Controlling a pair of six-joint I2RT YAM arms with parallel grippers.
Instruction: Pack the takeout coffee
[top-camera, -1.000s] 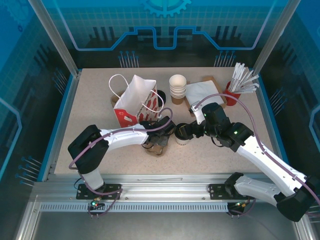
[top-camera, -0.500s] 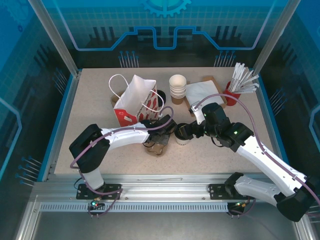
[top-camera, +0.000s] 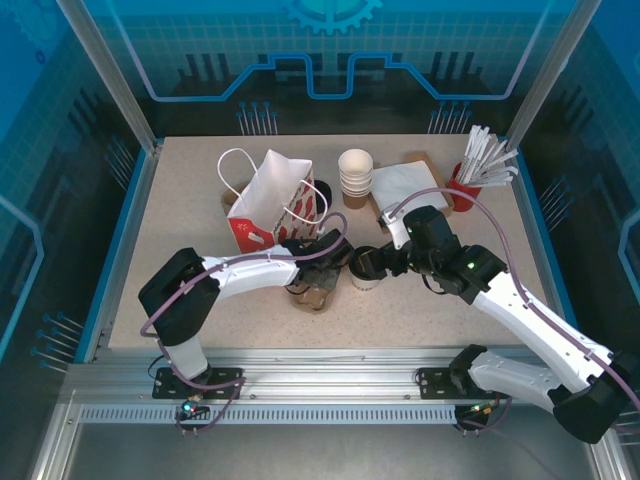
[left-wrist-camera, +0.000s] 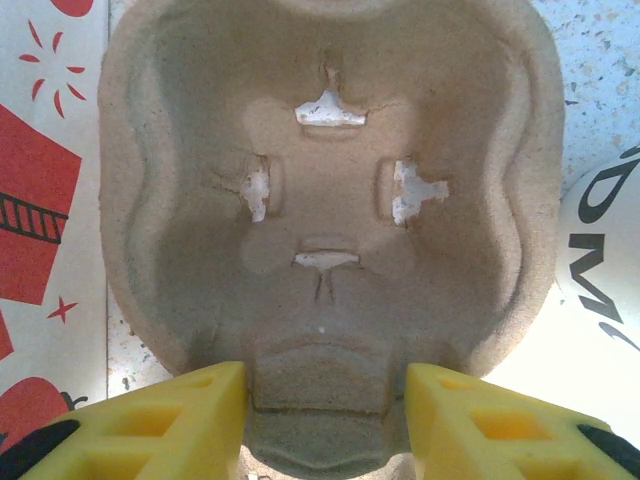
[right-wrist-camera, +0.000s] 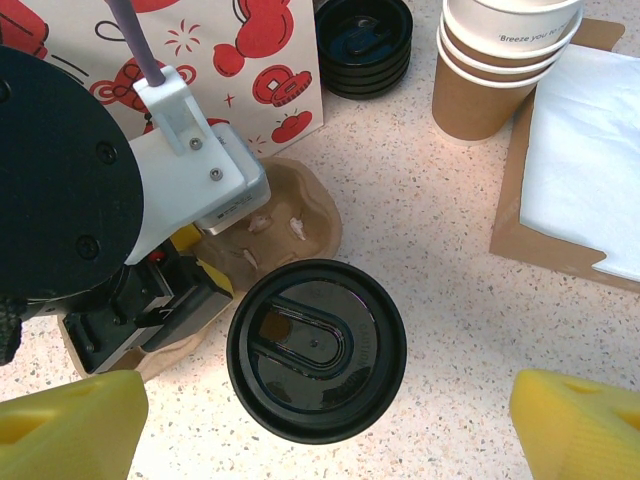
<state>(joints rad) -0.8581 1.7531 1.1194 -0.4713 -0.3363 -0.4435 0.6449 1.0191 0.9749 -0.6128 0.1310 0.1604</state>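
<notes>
Now: right gripper (right-wrist-camera: 328, 410) jaws spread wide, yellow fingers (right-wrist-camera: 70, 420) well apart, touching nothing. Small white paper coffee cup (right-wrist-camera: 316, 348) with round black plastic lid stands upright between them, clear of both. Left gripper (left-wrist-camera: 325, 420) jaws part closed, clamped on near narrow end of brown moulded-pulp cup carrier (left-wrist-camera: 330, 200); rest of carrier stretches ahead of jaws. White paper bag (left-wrist-camera: 40, 220) with red prints just left of those jaws.

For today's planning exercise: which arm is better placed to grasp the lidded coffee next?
Right: the right pincer, open, hovers over the takeout coffee; the left pincer grips the pulp carrier.
</notes>
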